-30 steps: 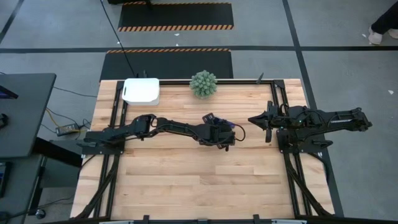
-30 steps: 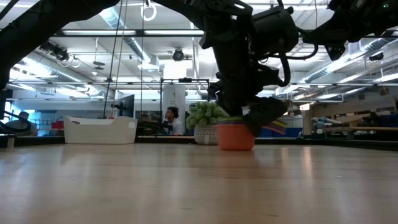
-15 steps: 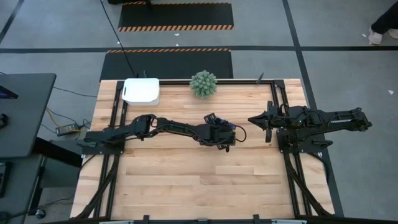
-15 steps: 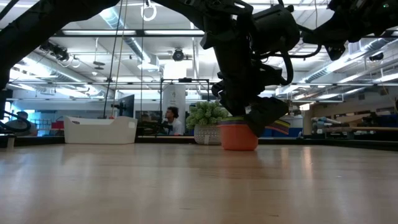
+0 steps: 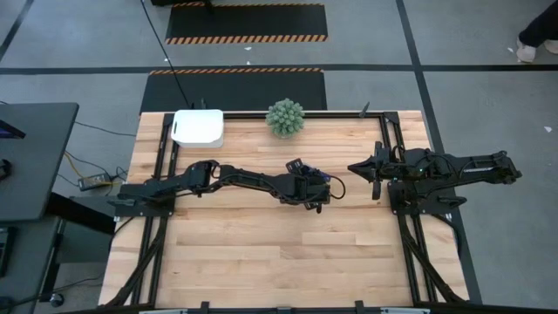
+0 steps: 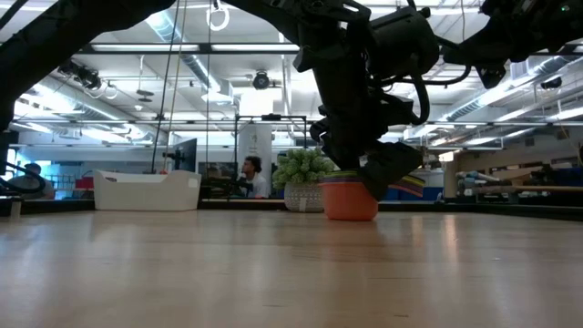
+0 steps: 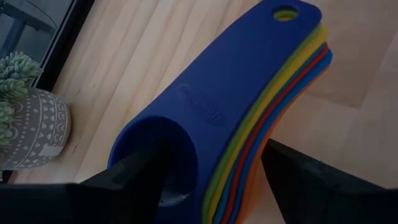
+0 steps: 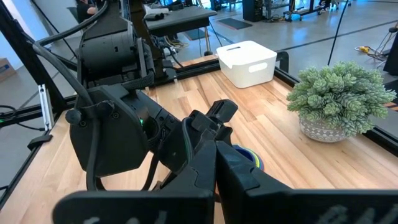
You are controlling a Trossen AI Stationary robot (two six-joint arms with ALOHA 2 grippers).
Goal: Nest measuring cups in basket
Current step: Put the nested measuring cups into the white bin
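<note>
The measuring cups (image 7: 249,93) sit nested in one stack, a blue one on top and an orange one (image 6: 349,200) outermost, near the middle of the table (image 5: 261,253). Their flat handles (image 7: 292,37) lie fanned together and point away from my left gripper (image 5: 311,190). That gripper is still partly open at the stack, and its base is at the table top in the low view. The white basket (image 5: 199,128) stands at the far left of the table. My right gripper (image 5: 375,166) waits shut at the table's right side, apart from everything. My left gripper has one finger (image 7: 134,177) inside the bowl of the top blue cup (image 7: 165,149) and the other finger (image 7: 317,186) outside the stack's wall, on the flank beside the handles. The fingers slant down from the table's left. Whether the orange base is lifted clear of the table, I cannot tell.
A green spiky plant in a patterned pot (image 5: 285,117) stands at the far edge, just beyond the cups and right of the basket. Black rails (image 5: 384,139) run along the table's sides. Bare wood lies toward the near edge.
</note>
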